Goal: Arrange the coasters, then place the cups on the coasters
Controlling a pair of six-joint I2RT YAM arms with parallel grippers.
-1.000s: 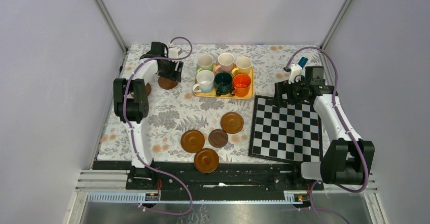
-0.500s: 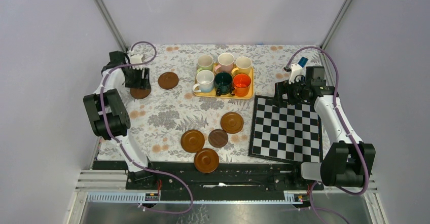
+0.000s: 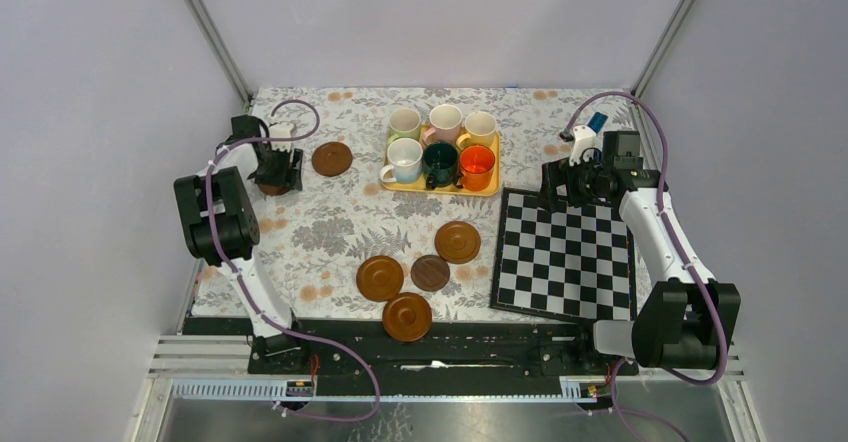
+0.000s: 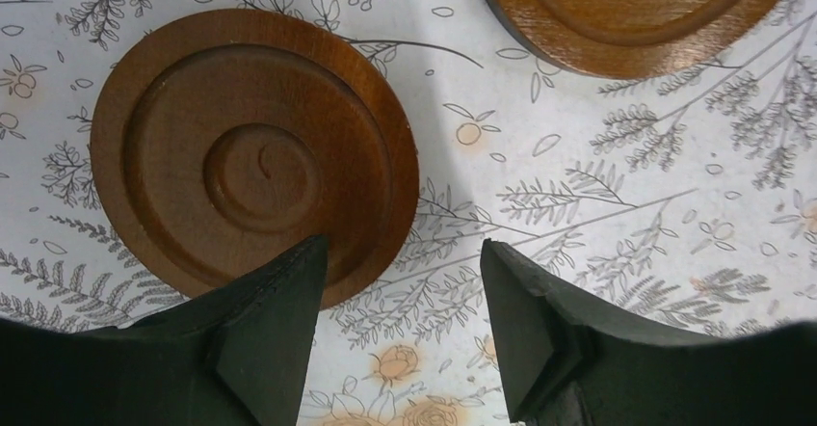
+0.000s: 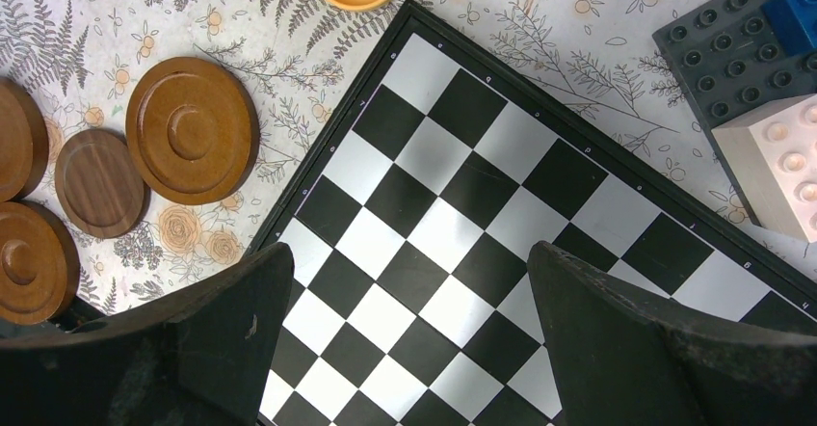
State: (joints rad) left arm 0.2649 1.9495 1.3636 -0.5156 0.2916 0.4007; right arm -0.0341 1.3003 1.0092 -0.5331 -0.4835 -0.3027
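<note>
Now the left tool point(image 4: 403, 257) is hovering, spread and empty, at the edge of a coaster point(image 4: 255, 156) on the worktop's point(image 3: 330, 222) far left.
The wooden disc is looking stiff, light and flat, so pinching across its rim is seeming best. A second coaster point(image 4: 626, 12) is lying near. The right tool point(image 5: 409, 252) is hanging spread above the chequered board point(image 5: 462, 204).

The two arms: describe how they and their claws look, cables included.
Both the left arm and right arm have white links between bulky black joint housings, each trailed by a looping purple cable. The left claw and right claw have two matte black, wedge-shaped fingers.
</note>
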